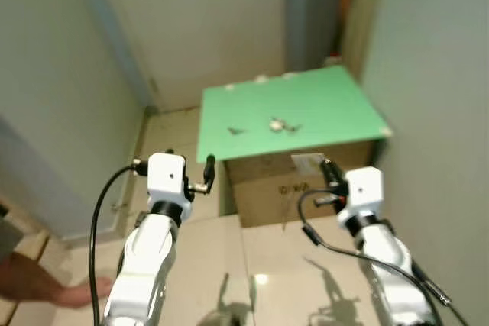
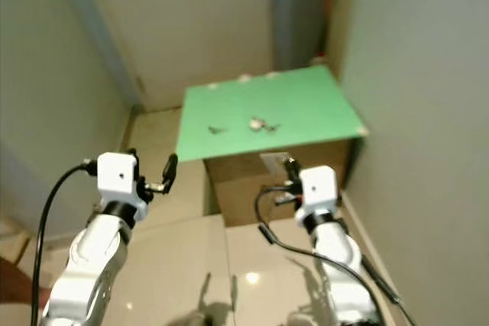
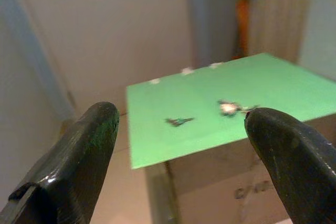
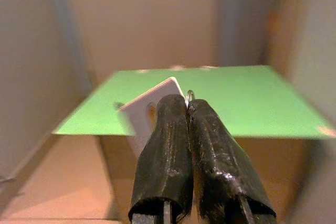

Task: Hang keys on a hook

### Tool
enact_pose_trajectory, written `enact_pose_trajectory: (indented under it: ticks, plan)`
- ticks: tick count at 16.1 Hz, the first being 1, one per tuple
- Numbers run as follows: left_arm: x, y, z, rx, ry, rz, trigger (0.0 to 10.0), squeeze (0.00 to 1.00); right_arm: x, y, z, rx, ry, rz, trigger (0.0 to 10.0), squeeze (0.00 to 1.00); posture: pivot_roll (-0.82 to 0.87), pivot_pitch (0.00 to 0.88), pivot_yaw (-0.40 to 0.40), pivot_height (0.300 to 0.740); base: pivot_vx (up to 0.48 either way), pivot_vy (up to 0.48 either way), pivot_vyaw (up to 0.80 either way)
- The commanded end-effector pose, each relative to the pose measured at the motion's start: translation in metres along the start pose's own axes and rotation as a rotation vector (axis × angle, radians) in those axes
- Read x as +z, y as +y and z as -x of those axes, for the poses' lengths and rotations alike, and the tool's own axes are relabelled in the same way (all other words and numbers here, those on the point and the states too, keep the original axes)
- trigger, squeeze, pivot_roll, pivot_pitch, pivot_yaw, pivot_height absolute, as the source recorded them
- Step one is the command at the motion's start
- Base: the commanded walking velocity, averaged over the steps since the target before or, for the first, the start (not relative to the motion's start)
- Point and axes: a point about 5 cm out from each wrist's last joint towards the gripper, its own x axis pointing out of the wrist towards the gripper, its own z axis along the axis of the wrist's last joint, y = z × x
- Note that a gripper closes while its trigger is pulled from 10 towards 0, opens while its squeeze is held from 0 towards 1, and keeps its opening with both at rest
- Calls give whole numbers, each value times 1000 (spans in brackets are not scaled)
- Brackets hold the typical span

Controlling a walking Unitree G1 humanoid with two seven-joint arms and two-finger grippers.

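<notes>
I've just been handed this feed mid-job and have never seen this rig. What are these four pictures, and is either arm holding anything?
The two wide pictures come from the robot's head camera, looking down at its white arms. Ahead stands a cardboard box topped with a green board, with small metal pieces, probably keys, lying on it. The other two pictures look along each arm's black fingers. The left tool is open and holds nothing. The right tool is shut on a small metal ring with a white tag. I cannot make out a hook.
</notes>
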Motion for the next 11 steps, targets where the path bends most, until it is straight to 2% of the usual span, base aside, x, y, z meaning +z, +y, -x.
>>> enact_pose_trajectory:
  ticks: [1,5,7,11]
  plan:
    - [1,7,-2,17,0,-23,10000,0,3,5,-2,16,-14,13,0,0,-217,5,152,740,-311,0,0]
    - [0,6,-5,-2,3,-44,10000,0,2,7,-3,26,-7,19,0,0,-222,7,155,740,0,0,0]
    - [-2,5,-6,-20,12,-27,10000,0,3,8,-5,31,-6,16,0,0,-228,3,157,740,0,0,-584]
    - [-3,2,-9,-54,20,-33,10000,0,3,7,-7,31,-4,14,0,0,-232,0,161,740,0,450,-591]
